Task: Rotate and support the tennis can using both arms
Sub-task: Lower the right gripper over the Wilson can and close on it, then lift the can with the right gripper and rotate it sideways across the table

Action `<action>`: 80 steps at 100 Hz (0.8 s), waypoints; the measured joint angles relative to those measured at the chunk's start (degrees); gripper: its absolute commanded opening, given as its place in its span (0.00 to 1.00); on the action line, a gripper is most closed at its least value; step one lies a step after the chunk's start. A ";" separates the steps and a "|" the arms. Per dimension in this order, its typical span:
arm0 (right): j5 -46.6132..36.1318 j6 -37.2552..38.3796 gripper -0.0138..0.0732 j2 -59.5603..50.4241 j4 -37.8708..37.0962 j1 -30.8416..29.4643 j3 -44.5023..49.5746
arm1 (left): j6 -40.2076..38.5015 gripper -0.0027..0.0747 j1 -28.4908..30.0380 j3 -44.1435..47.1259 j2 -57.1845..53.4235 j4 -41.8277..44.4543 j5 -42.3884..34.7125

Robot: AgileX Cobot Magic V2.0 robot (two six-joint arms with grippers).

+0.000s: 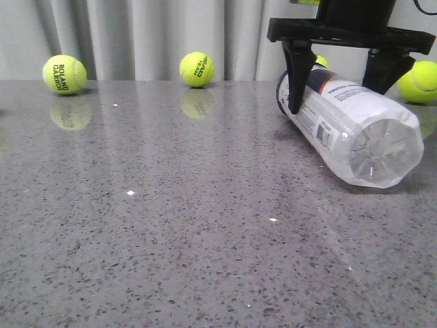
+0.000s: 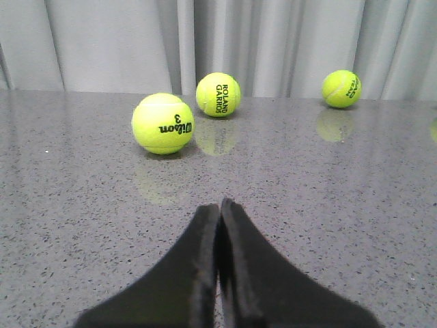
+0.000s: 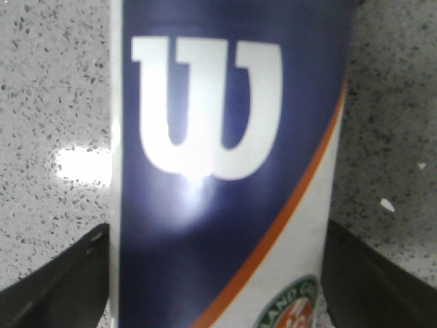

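The tennis can (image 1: 348, 126) lies on its side on the grey table at the right, its clear bottom end towards the camera. My right gripper (image 1: 339, 101) comes down from above and straddles the can near its far end, one black finger on each side. In the right wrist view the can (image 3: 225, 137) fills the picture with its navy label, white "W" and orange stripe, and both fingers (image 3: 61, 280) are open at its sides. My left gripper (image 2: 220, 205) is shut and empty, above bare table, and is out of the front view.
Tennis balls lie along the back by the curtain: one far left (image 1: 65, 74), one in the middle (image 1: 196, 69), one far right (image 1: 420, 80). The left wrist view shows three balls ahead, the nearest a Wilson ball (image 2: 163, 123).
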 measured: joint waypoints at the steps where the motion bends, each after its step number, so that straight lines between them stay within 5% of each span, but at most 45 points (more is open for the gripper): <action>1: 0.00 0.11 0.84 0.15 0.00 0.00 0.00 | 0.00 0.01 0.00 0.00 0.00 0.00 0.00; 15: -0.02 0.30 0.82 1.14 0.00 0.00 0.00 | 0.00 0.01 0.00 0.00 0.00 0.00 0.00; 44: -0.02 0.04 0.48 1.24 0.00 0.00 -0.12 | 0.00 0.01 0.00 0.00 0.00 0.00 0.00; 80: 2.49 -13.14 0.46 1.84 -0.32 0.79 -8.39 | 0.00 0.01 0.00 0.00 0.00 0.00 0.00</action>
